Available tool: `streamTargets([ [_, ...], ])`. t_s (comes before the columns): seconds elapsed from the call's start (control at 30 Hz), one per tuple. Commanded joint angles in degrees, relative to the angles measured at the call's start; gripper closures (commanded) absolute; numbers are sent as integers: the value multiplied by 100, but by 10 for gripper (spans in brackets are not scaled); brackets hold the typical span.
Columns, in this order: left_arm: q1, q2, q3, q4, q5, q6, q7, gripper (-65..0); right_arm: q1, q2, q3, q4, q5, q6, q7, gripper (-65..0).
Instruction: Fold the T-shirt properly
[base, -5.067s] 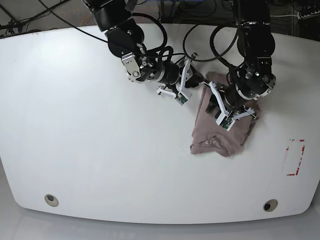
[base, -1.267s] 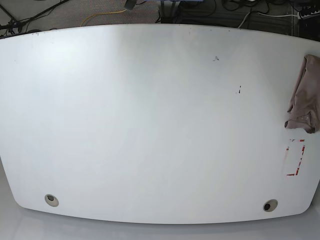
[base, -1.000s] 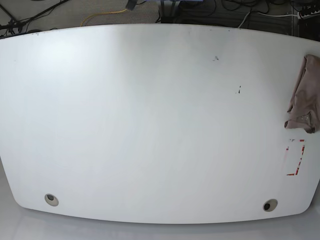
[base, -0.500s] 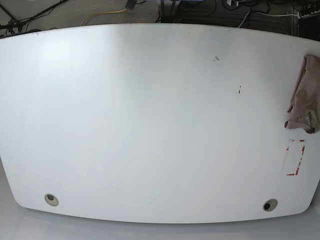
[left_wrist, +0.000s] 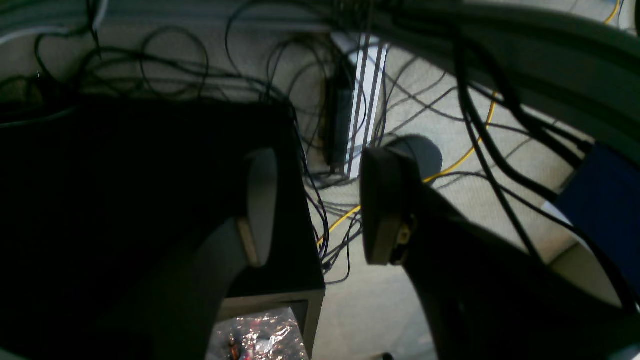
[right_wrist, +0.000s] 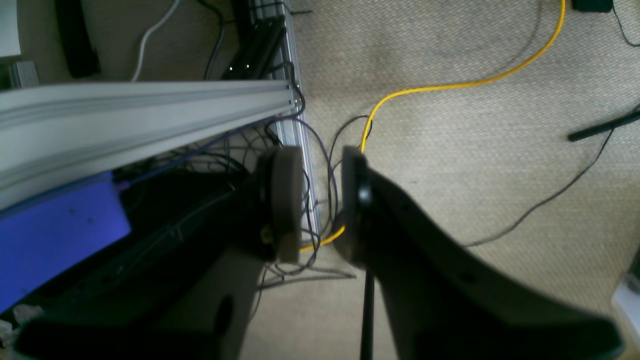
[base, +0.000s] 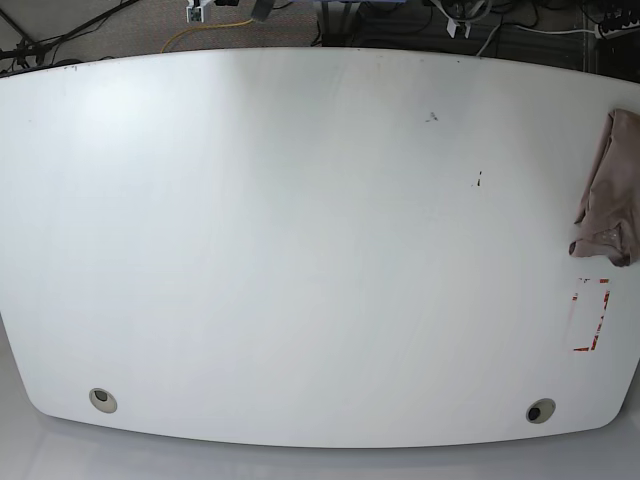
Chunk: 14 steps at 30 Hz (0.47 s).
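Left hand (left_wrist: 315, 205): empty, jaws moderately parted, hanging over floor cables, off your table (base: 300, 250). Right hand (right_wrist: 320, 200): empty, narrow gap, likewise parked clear. T-shirt (base: 610, 200): compact bundle at table's right edge, apparently finished.

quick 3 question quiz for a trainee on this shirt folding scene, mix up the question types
1. True or false: the T-shirt lies in the middle of the table.
2. Multiple choice: what is the left gripper holding? A) the T-shirt B) a cable C) nothing
3. Fill in: in the wrist views both grippers hang over the ____, not over the table.

Key
1. False. It lies bunched at the table's edge, on the right of the base view, partly cut off by the frame.
2. C. The jaws stand apart with only floor and cables behind them.
3. Floor. Under the right gripper runs a yellow cable on carpet.
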Motion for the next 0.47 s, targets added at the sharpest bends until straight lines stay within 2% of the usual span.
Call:
streamTargets([
  [0.0, -92, -16, 12, -31, 28, 414, 33, -244, 108, 59, 0, -23, -15, -2, -220, -138],
  [0.1, -136, 72, 21, -40, 45, 740, 51, -244, 161, 59, 0, -14, -15, -2, -351, -138],
  [0.43, -224, 134, 21, -4, 36, 757, 42, -244, 310, 59, 0, -40, -15, -2, -369, -138],
])
